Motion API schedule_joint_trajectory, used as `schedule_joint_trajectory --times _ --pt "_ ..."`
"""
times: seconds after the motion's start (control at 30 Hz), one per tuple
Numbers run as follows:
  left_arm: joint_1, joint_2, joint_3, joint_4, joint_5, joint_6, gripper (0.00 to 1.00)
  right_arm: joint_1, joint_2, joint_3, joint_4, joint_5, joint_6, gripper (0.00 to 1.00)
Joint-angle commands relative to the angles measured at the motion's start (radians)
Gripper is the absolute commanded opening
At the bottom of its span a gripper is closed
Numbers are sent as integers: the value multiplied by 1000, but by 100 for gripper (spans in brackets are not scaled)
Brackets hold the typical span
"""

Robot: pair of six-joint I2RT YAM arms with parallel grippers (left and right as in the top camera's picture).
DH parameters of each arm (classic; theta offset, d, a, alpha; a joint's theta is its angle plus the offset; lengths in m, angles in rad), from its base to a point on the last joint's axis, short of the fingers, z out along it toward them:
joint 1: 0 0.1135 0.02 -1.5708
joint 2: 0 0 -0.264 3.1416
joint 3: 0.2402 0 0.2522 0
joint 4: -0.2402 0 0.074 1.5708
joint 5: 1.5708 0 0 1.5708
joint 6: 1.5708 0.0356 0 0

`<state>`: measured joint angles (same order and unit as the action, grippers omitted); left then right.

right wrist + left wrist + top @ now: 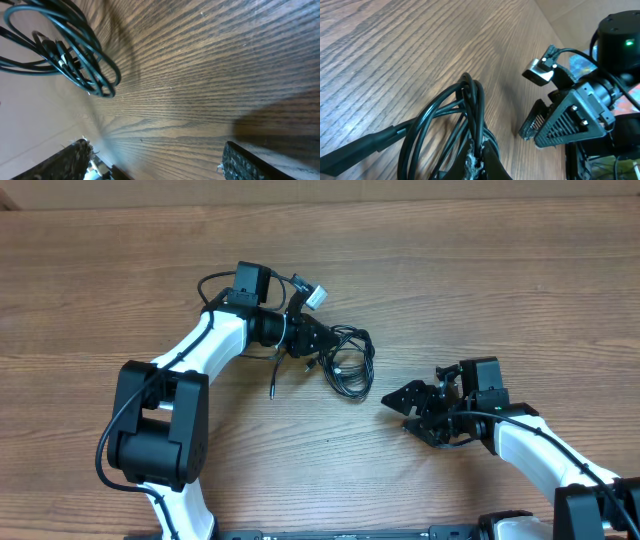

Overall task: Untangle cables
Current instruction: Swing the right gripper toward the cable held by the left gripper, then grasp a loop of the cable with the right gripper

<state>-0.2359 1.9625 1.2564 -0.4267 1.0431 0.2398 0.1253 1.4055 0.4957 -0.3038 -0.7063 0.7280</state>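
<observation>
The left fingers [316, 340] clench the cables [476, 107] mid-surface [500, 280]; the right fingers [250, 162] gape empty nearer the front-right corner.

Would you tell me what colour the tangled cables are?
The cables are black; left wrist view shows it best.

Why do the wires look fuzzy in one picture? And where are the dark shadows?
Left wrist view: the cables sit very close to the lens, so their lowest part blurs. Right wrist view: the fingers at the bottom edge look soft, and a dark shadow falls on the table at the right. Overhead view: even light, everything sharp.
</observation>
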Motion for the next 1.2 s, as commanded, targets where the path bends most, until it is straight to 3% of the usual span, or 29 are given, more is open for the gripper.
schedule_joint_trajectory --times 0.0,0.17,0.4,1.0,1.17 --pt "-7 5 23 0 -4 15 4 5 4 16 18 -2 55 83" --pt "-8 5 23 0 -6 15 4 5 4 16 31 -2 63 83" --pt "-8 5 23 0 -6 15 4 27 4 16 56 -2 188 84" --pt "-8 5 23 4 -41 15 4 305 4 16 323 172 298 91" --pt "-8 5 23 4 -36 15 4 347 4 16 371 214 297 100"
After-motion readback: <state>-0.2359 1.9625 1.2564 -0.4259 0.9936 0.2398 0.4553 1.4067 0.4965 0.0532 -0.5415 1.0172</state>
